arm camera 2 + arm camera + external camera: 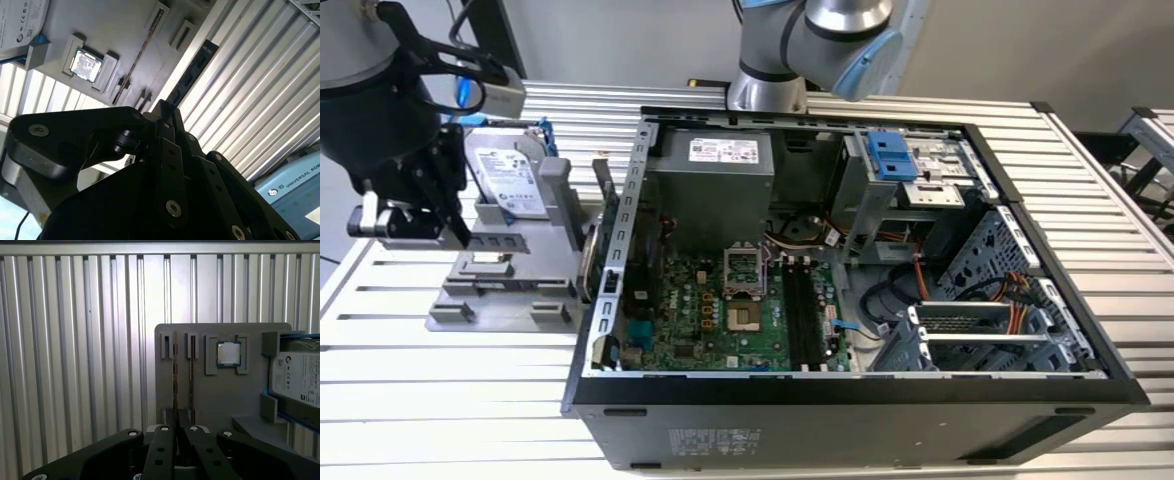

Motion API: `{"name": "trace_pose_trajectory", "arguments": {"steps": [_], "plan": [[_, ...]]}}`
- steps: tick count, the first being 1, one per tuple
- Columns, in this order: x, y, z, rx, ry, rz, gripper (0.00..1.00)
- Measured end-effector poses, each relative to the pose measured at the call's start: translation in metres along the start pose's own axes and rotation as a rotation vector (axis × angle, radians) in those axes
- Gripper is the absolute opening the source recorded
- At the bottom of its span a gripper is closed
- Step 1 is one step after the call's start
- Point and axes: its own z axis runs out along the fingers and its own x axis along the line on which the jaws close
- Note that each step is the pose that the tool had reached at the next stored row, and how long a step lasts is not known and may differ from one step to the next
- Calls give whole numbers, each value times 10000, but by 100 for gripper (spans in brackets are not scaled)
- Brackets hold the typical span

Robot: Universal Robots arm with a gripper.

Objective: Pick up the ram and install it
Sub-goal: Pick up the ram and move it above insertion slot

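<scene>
Exterior view, arm: you see the dark arm (374, 100) at the exterior view's left, above the slatted metal worktop (1107, 200).
Exterior view, pincer: the pincer (434, 225) hangs above the grey holder (500, 290), on the side away from the computer case (854, 400).
Exterior view, hard drive: the silver hard drive (507, 170) stands tilted on the holder in a blue frame.
Exterior view, computer case: it lies open at the exterior view's right of the holder, with its green board (707, 310) exposed.
First wrist view, ram: the ram (175, 372) shows edge-on as a thin dark line, held in the pincer above the holder; another ram stands in a slot.
First wrist view, pincer: the pincer (176, 414) sits at one end of the ram it holds. It is closed on the ram.
First wrist view, processor chip: the processor chip (228, 354) lies in a square pocket between the slots and the hard drive (300, 377).
Second wrist view, ram: the ram (136, 60) is again held in the pincer, and the other ram stands in the holder (115, 25).
Second wrist view, pincer: the pincer (164, 107) is near one end of the ram. It grips the ram here too.
Second wrist view, processor chip: the chip (86, 65) lies just beside the other ram's slot.
</scene>
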Motion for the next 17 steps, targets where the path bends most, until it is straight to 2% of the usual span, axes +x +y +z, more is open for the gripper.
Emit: {"name": "trace_pose_trajectory", "arguments": {"steps": [17], "plan": [[-1,1,-42,-1,0,0,0]]}}
